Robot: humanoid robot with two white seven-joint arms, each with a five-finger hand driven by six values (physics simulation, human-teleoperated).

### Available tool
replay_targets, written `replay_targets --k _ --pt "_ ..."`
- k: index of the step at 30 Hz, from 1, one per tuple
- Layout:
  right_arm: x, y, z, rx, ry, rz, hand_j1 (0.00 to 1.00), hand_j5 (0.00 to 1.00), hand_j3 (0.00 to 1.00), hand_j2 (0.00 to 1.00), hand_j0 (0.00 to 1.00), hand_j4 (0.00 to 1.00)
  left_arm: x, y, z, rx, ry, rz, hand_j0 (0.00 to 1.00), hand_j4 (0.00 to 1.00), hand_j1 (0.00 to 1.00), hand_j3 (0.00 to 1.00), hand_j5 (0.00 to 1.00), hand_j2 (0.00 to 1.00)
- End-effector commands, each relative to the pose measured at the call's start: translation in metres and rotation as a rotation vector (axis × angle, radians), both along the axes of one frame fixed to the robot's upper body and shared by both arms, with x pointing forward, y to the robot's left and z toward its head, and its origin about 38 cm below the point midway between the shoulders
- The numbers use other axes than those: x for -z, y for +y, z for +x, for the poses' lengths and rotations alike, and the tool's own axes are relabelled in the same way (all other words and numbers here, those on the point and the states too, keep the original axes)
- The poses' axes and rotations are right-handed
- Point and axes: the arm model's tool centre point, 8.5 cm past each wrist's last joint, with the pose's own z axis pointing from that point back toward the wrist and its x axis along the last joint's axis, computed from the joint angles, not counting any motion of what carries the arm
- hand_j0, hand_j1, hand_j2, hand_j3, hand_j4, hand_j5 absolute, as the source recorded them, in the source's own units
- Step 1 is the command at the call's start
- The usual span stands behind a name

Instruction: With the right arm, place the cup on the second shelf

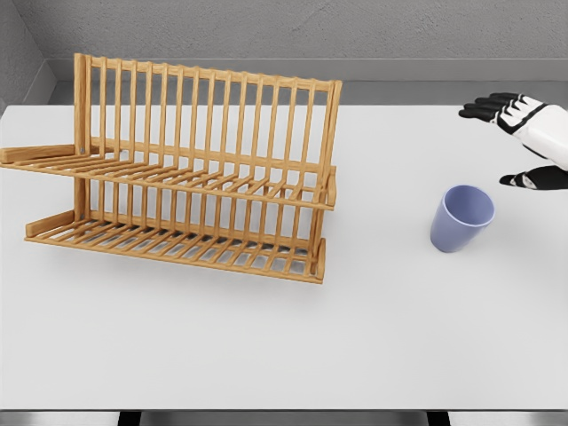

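Your right hand point(525, 142) is hanging in the air just up and to the right of the cup point(461, 217). Its fingers are spread apart and are holding nothing. It is not touching the cup. The cup is blue and is standing on the white table point(284, 355), mouth up and leaning a little. The wooden rack point(186, 169) is sitting well to the left of the cup. Its two shelves are lying one above the other.
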Motion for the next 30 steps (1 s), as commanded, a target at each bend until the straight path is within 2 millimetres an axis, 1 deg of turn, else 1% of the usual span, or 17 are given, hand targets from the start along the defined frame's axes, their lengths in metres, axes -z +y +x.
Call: replay_targets --k 1,2,4,5,6,7,11,13,15,16,17,19,23,24,25,26,30 --pt "-0.001 0.001 0.0 -0.002 0.0 0.006 1.0 1.0 1.0 1.0 1.0 1.0 0.0 0.0 0.0 -0.001 0.0 0.0 1.0 1.0 1.0 1.0 1.0 1.0" --pt "-0.002 0.002 -0.001 -0.007 -0.004 0.006 1.0 1.0 1.0 1.0 1.0 1.0 0.0 0.0 0.0 -0.001 0.0 0.0 1.0 1.0 1.0 1.0 1.0 1.0" --pt "-0.01 -0.004 -0.003 0.001 -0.016 -0.013 1.0 1.0 1.0 1.0 1.0 1.0 0.0 0.0 0.0 -0.001 0.0 0.0 1.0 1.0 1.0 1.0 1.0 1.0" --pt "-0.024 -0.014 -0.009 0.006 -0.018 -0.073 1.0 1.0 1.0 1.0 1.0 1.0 0.0 0.0 0.0 -0.001 0.0 0.0 1.0 1.0 1.0 1.0 1.0 1.0" --pt "-0.031 -0.01 -0.014 -0.016 -0.024 -0.092 1.0 1.0 1.0 1.0 1.0 1.0 0.0 0.0 0.0 -0.001 0.001 0.0 1.0 1.0 1.0 1.0 1.0 1.0" --pt "-0.033 -0.012 -0.016 -0.016 -0.017 -0.112 1.0 1.0 1.0 1.0 1.0 1.0 0.0 0.0 0.0 -0.001 0.001 0.0 1.0 1.0 1.0 1.0 1.0 1.0" --pt "-0.04 -0.024 -0.017 -0.011 0.131 -0.334 1.0 1.0 1.0 1.0 1.0 1.0 0.0 0.0 0.0 -0.001 0.0 0.0 1.0 1.0 1.0 1.0 1.0 1.0" --pt "-0.034 -0.026 -0.019 -0.021 0.206 -0.41 1.0 1.0 1.0 1.0 1.0 1.0 0.0 0.0 0.0 -0.001 -0.002 -0.001 1.0 1.0 1.0 1.0 1.0 1.0" --pt "-0.022 -0.011 -0.02 -0.066 0.247 -0.428 1.0 1.0 1.0 1.0 1.0 1.0 0.0 0.0 0.0 -0.001 -0.002 -0.001 1.0 1.0 1.0 1.0 1.0 1.0" --pt "-0.02 -0.005 -0.021 -0.085 0.245 -0.426 1.0 1.0 1.0 1.0 1.0 1.0 0.0 0.0 0.0 -0.001 0.0 0.0 1.0 1.0 1.0 1.0 1.0 1.0" --pt "-0.009 0.003 -0.019 -0.105 0.253 -0.394 1.0 1.0 1.0 1.0 1.0 1.0 0.0 0.0 0.0 -0.001 0.0 0.0 1.0 1.0 1.0 1.0 1.0 1.0" --pt "0.002 0.012 -0.017 -0.131 0.274 -0.4 1.0 1.0 1.0 1.0 1.0 1.0 0.0 0.0 0.0 -0.001 0.001 0.0 1.0 1.0 1.0 1.0 1.0 1.0" --pt "-0.008 0.016 -0.003 -0.124 0.239 -0.386 1.0 1.0 1.0 1.0 1.0 1.0 0.0 0.0 0.0 -0.001 -0.002 -0.001 1.0 1.0 1.0 1.0 1.0 1.0" --pt "0.0 0.024 0.002 -0.147 0.26 -0.395 1.0 1.0 1.0 1.0 1.0 1.0 0.0 0.0 0.0 -0.001 -0.002 -0.001 1.0 1.0 1.0 1.0 1.0 1.0" --pt "0.012 0.025 0.011 -0.145 0.295 -0.397 1.0 1.0 1.0 1.0 1.0 1.0 0.0 0.0 0.0 -0.001 0.0 0.0 1.0 1.0 1.0 1.0 1.0 1.0" --pt "0.014 0.021 0.014 -0.132 0.306 -0.398 1.0 1.0 1.0 1.0 1.0 1.0 0.0 0.0 0.0 -0.001 -0.002 -0.001 1.0 1.0 1.0 1.0 1.0 1.0" --pt "0.005 0.02 0.014 -0.13 0.285 -0.403 1.0 1.0 1.0 1.0 1.0 1.0 0.0 0.0 0.0 -0.001 0.001 0.0 1.0 1.0 1.0 1.0 1.0 1.0"
